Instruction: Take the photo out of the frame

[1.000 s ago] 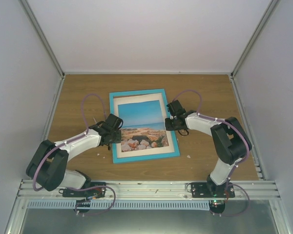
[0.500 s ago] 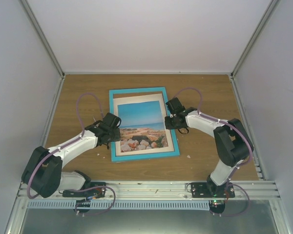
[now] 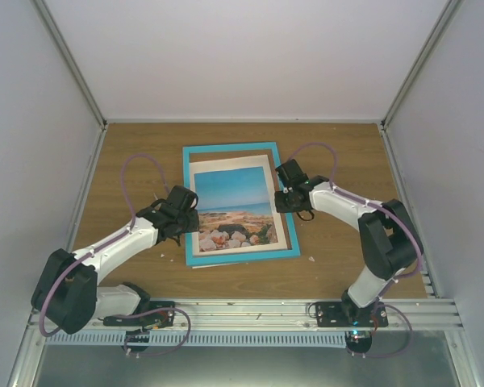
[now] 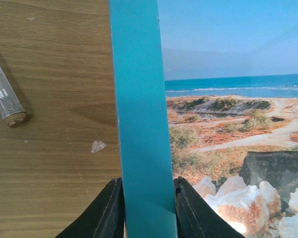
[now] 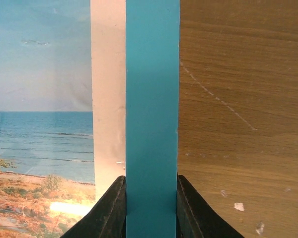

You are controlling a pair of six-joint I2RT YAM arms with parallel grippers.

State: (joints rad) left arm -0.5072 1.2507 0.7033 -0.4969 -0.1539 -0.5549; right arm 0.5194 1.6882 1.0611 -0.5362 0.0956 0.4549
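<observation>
Photo (image 3: 235,201), left edge hidden behind frame (image 3: 242,255) rail, wrist views cropped

You have a wooden table (image 3: 347,161); the photo (image 4: 139,124), a white crumb (image 3: 311,259) and a grey stick (image 4: 5,96) lie on it.

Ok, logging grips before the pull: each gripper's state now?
Left gripper: closed on the left rail of the turquoise-blue rectangular picture frame.
Right gripper: closed on that frame's right rail.

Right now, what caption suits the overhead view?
Left gripper and right gripper pinch opposite sides of the turquoise frame lifted above a beach photo.
</observation>
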